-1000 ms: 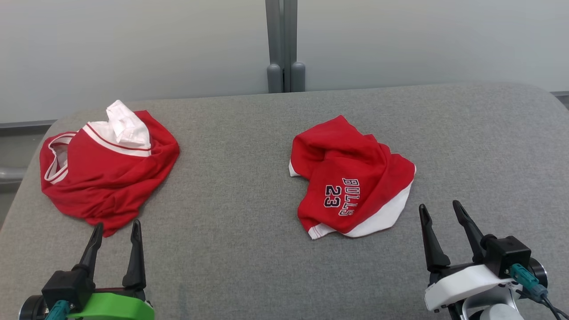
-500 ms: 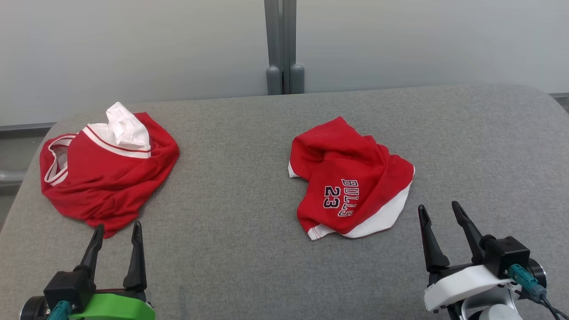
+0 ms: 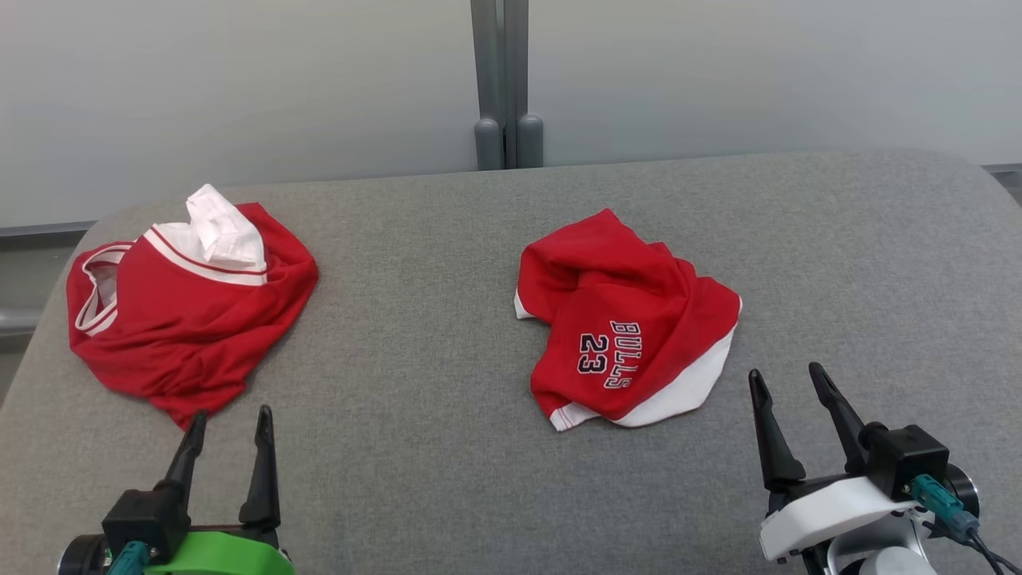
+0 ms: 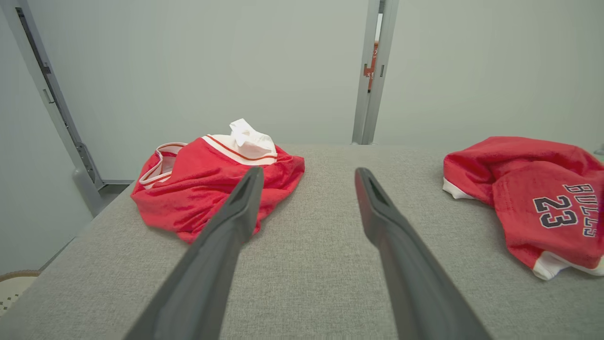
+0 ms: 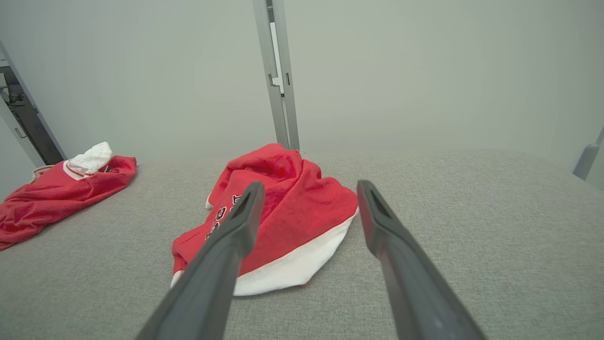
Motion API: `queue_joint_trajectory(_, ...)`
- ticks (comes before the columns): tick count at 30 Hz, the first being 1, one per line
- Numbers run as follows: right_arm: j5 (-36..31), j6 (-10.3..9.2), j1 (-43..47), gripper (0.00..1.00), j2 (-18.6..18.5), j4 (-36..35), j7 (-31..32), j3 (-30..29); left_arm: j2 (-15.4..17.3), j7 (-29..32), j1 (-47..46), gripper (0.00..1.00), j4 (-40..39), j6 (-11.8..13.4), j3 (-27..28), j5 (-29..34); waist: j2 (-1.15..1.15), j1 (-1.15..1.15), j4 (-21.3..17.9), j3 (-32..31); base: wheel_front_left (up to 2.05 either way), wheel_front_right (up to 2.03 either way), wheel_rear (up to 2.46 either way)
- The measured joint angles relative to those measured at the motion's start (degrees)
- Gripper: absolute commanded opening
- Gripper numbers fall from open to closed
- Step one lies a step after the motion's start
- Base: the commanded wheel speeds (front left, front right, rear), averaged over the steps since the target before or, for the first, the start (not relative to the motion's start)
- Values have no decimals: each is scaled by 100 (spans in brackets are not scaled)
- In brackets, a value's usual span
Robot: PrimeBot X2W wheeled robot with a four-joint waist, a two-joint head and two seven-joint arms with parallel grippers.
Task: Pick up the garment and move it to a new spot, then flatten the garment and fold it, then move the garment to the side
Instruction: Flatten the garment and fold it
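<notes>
Two crumpled red garments lie on the grey padded table [image 3: 447,463]. One red garment with a white collar band [image 3: 184,319] sits at the far left, just beyond my left gripper [image 3: 231,415], which is open and holds nothing. The other red garment, lettered "BULLS 23" with a white hem [image 3: 631,319], lies right of centre, up and to the left of my open, empty right gripper [image 3: 785,373]. The left wrist view has the left gripper [image 4: 309,171] pointing past the collared garment [image 4: 203,184]. In the right wrist view the right gripper [image 5: 310,184] points over the lettered garment [image 5: 292,208].
A pale wall with a grey vertical post [image 3: 501,80] stands behind the table's far edge. The table's left edge [image 3: 32,359] runs close to the collared garment. Bare grey surface stretches between the two garments and along the front.
My left gripper has shifted a little to the right, staying open. The head camera has drifted slightly. The right gripper and both garments have held still.
</notes>
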Motion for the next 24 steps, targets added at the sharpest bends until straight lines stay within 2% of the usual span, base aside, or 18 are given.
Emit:
queue_joint_trajectory(4, 16, 1, -35, 100, -13, 4, 0, 33, -32, 0, -93, 100, 202, -74, -343, 73, 0, 0, -53, 46, 0, 0, 0)
queue_joint_trajectory(13, 19, 1, -184, 100, -11, -3, 1, 44, -283, 2, -941, 100, 861, -170, -1661, 158, 0, 0, -257, 337, 0, 0, 0)
queue_joint_trajectory(24, 19, 0, -492, 100, 27, 11, -79, -64, -381, 1, -2001, 100, 2007, -172, -2750, -63, 0, 0, -790, 928, 0, 0, 0)
